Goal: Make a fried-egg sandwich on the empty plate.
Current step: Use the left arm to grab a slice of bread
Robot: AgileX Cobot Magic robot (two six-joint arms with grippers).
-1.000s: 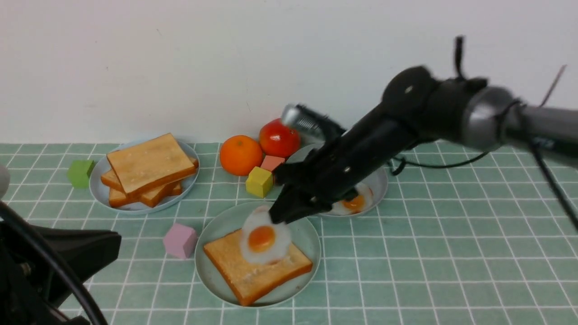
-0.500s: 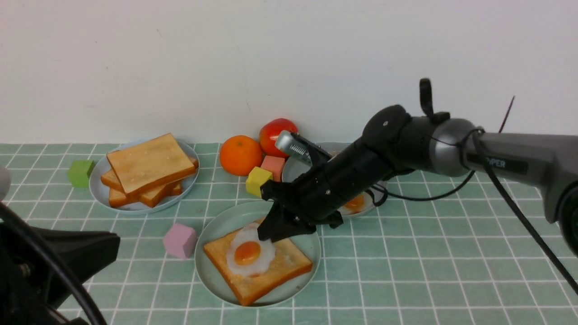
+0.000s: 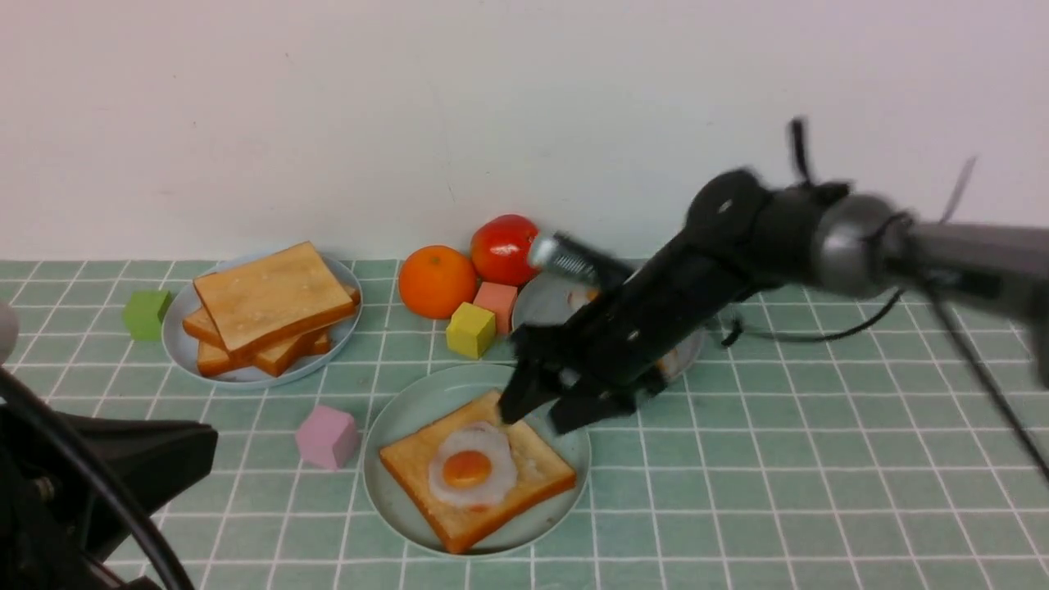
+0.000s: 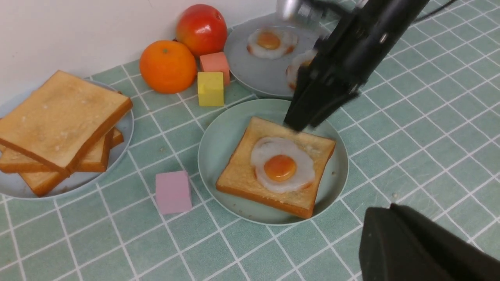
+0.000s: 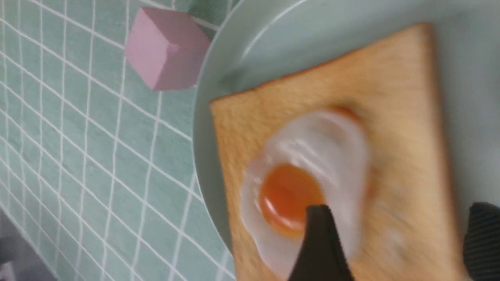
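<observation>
The mint-green plate point(image 3: 393, 426) sits front centre with one toast slice point(image 3: 533, 471) on it. A fried egg point(image 3: 471, 475) lies flat on that toast. My right gripper point(image 3: 537, 418) is open and empty, just above the toast's far edge; the egg lies free of its fingers. The left wrist view shows the plate point(image 4: 218, 128), toast point(image 4: 242, 175), egg point(image 4: 282, 164) and right gripper point(image 4: 302, 124). The right wrist view shows the egg point(image 5: 312, 156) on the toast point(image 5: 402, 97), mostly left of my spread fingers point(image 5: 398, 210). My left gripper point(image 4: 381, 212) is shut and empty, well above the table at the front left point(image 3: 188, 442).
A pile of plain toast point(image 3: 266, 303) lies on a grey-blue plate point(image 3: 176, 344) at back left. A second grey-blue plate point(image 3: 541, 299) with eggs is behind my right arm. An orange point(image 3: 437, 281), tomato point(image 3: 504, 248), and yellow point(image 3: 470, 329), salmon point(image 3: 494, 297), pink point(image 3: 327, 436) and green point(image 3: 146, 314) cubes are around.
My right gripper lowered the egg onto the toast, opened and let it go, then drew back a little to the right. The plate and toast shifted slightly right.
</observation>
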